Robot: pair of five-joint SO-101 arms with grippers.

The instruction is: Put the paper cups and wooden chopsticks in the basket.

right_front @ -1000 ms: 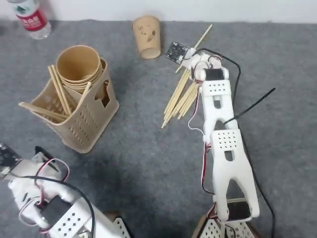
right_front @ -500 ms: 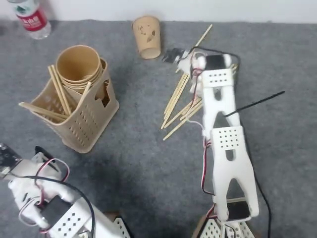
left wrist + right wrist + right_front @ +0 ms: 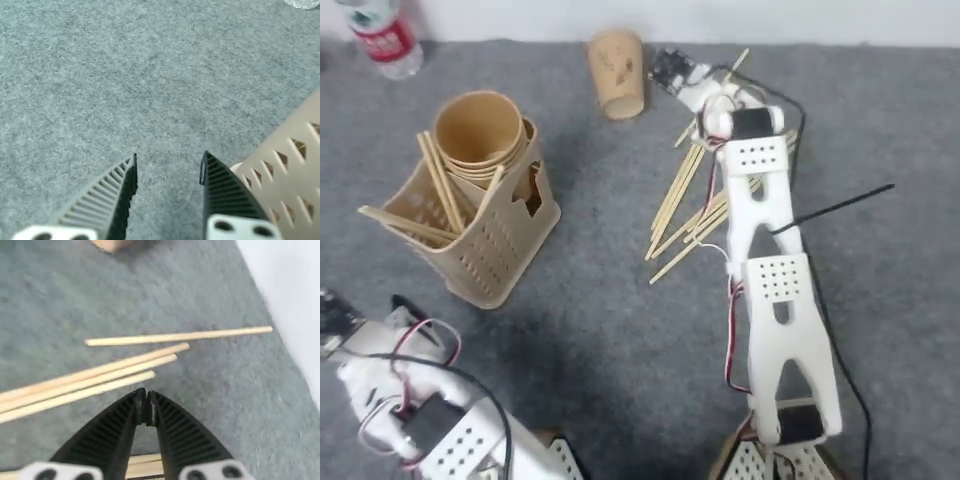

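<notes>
Looking about halfway, we reckon; basket (image 3: pixel 495 255) at frame left holds stacked cups (image 3: pixel 478 128) plus sticks (image 3: pixel 441 182); one paper cup (image 3: pixel 617 72) up top and loose chopsticks (image 3: pixel 678 205) centre-right remain; right gripper (image 3: pixel 146 402) pinched empty, left gripper (image 3: pixel 167 170) partly open.

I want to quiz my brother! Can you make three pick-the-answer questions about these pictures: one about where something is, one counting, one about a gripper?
1. Where are the stacked paper cups? A) in the basket B) on a plate C) in a gripper
2. How many paper cups lie outside the basket? A) none B) one C) three
3. The right gripper is: A) wide open B) shut on a chopstick C) shut, holding nothing
Answers: A, the stack sits inside the basket; B, a lone cup lies on the table; C, its jaws meet, with chopsticks lying beyond.
</notes>
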